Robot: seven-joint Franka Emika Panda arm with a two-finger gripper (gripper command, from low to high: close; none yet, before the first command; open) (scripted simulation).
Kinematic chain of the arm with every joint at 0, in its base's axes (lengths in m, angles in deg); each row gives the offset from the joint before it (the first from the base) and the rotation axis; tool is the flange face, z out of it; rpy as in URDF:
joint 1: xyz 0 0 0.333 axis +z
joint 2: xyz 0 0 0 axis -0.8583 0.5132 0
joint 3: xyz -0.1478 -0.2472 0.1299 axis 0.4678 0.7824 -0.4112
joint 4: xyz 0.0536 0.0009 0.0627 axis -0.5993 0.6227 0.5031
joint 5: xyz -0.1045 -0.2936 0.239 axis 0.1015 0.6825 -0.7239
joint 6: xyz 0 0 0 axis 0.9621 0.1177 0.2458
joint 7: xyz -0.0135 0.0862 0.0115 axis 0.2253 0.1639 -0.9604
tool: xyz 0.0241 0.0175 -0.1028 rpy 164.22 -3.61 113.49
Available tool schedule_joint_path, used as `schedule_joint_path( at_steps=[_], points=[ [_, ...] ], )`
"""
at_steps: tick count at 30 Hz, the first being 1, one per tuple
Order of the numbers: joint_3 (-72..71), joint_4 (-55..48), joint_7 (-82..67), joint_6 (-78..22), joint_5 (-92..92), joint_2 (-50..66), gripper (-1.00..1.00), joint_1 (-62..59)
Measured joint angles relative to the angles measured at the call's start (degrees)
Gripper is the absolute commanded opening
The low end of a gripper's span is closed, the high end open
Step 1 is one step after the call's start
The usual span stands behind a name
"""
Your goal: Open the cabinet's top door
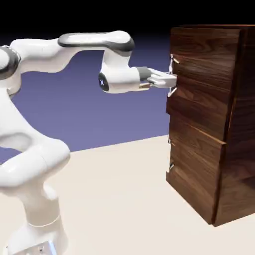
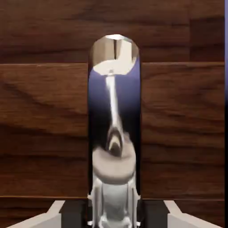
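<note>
The cabinet [image 1: 209, 119] of dark walnut-grain wood stands at the exterior view's right. Its top door [image 1: 199, 84] carries a thin vertical silver handle [image 1: 172, 74] on its far edge. My gripper [image 1: 168, 79] reaches level to that handle, its fingers on either side of the bar. In the hand view the shiny handle [image 2: 114, 116] runs up the middle over the door's wood [image 2: 44, 124]. My gripper [image 2: 115, 216] is shut on the handle at the bottom edge. The pale fingers [image 2: 49, 218] show low at both sides, their dark inner faces meeting the bar. The door looks flush with the cabinet.
Below the top door sits the shorter lower panel [image 1: 191, 164] with its own small handle [image 1: 171, 167]. The pale table [image 1: 124, 199] spreads under the arm, and the robot's base [image 1: 35, 234] rises at the lower left.
</note>
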Motion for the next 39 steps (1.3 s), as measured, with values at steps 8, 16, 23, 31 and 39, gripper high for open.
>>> schedule_joint_path(
  at_steps=[8,16,23,31,39],
  points=[
    [15.64,11.67,6.54,-9.41,15.43,-2.01,-1.00,16.28],
    [31.99,22.49,14.84,-22.63,34.91,-8.15,-1.00,26.49],
    [46.05,27.70,19.49,-37.08,52.30,-12.03,-1.00,28.53],
    [62.66,26.60,20.51,-56.17,71.15,-9.49,-1.00,27.60],
    [78.12,17.57,18.00,-76.11,86.04,1.10,-1.00,29.51]
  ],
)
